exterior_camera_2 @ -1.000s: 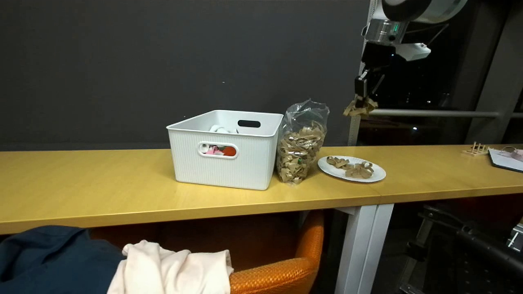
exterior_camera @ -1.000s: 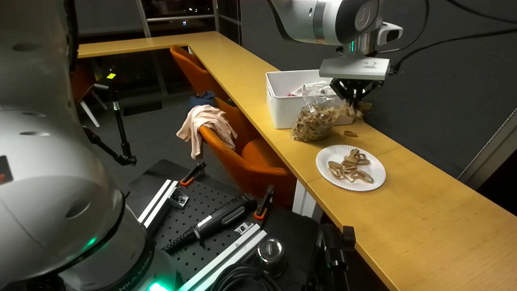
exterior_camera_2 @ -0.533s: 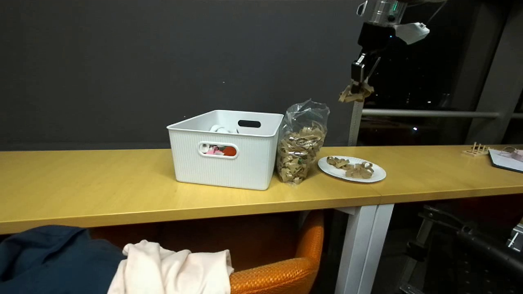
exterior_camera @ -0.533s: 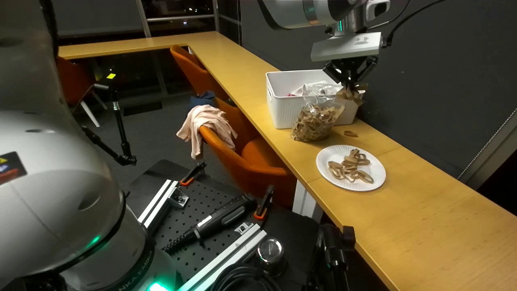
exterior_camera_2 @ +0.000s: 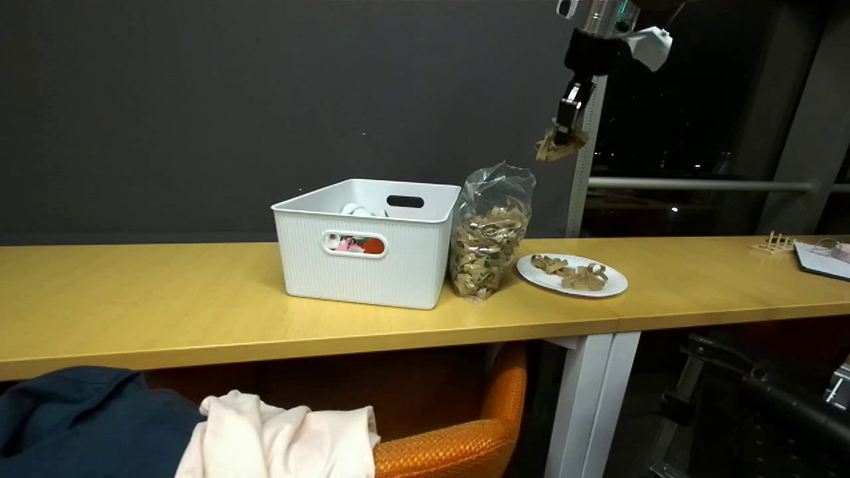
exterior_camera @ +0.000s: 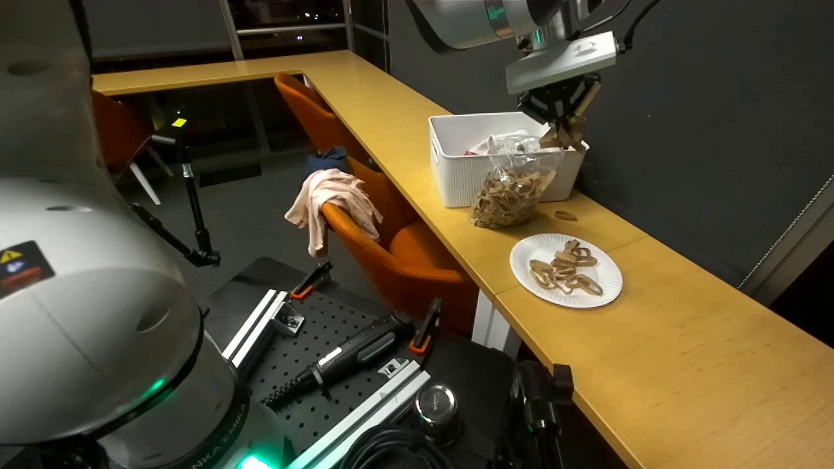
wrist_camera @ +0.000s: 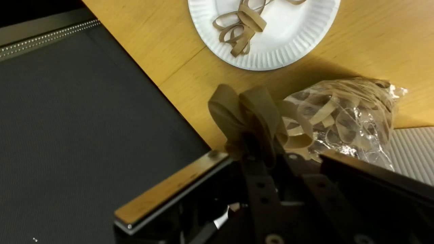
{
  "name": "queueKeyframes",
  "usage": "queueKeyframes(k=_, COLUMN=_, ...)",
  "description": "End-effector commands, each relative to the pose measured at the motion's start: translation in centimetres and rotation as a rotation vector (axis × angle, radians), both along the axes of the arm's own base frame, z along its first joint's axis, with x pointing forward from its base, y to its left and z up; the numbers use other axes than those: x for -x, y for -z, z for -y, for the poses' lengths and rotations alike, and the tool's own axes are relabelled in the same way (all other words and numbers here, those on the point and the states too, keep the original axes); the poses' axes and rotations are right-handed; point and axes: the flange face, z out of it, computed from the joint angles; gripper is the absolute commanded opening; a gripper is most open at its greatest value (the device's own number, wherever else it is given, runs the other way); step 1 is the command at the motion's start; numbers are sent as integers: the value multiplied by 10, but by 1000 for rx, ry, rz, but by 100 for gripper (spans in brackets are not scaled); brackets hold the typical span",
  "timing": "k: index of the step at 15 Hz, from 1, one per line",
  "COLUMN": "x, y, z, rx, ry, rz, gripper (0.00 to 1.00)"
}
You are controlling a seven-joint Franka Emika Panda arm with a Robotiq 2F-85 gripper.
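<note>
Wrist view: gripper [wrist_camera: 265,146] nearly closed, pinching one band clump [wrist_camera: 262,105]; one bag [wrist_camera: 351,118], one plate [wrist_camera: 288,30].

In an exterior view, upper right, black pincer [exterior_camera_2: 564,136], tan bands [exterior_camera_2: 550,150]; centre, white ribbed bin [exterior_camera_2: 358,279]; mid-frame, yellow worktop [exterior_camera_2: 159,289]; bottom left, navy cloth [exterior_camera_2: 93,425] and pale-pink cloth [exterior_camera_2: 285,441]; bottom centre, orange woven-textured chair [exterior_camera_2: 455,448]; top of the wrist view, white fluted plate [wrist_camera: 288,51].

Arm [exterior_camera: 98,293] fills left side of an exterior view; gripper [exterior_camera: 565,130] at upper right, pitched downward, slightly tilted; wrist view, lower centre: fingers [wrist_camera: 261,191] clamped close together.
</note>
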Motion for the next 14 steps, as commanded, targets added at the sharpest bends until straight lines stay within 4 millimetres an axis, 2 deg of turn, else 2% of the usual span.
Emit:
queueKeyframes(k=1, x=-30, y=-6, z=-5, rx=44, ry=-88, rz=-4, gripper=2)
queueKeyframes(k=6, x=-65, y=16, z=-1, rx=19, ry=-199, rz=-34, gripper=2)
queueKeyframes(k=9, x=-80, y=33, z=-11, rx=20, ry=-242, rz=-61, gripper=2)
queueKeyframes(k=11, x=-82, y=42, z=-22, rx=17, ry=-251, rz=-75, gripper=2)
queueKeyframes(k=14, x=-75, y=52, z=-40, rx=14, ry=-258, rz=-91, gripper=2)
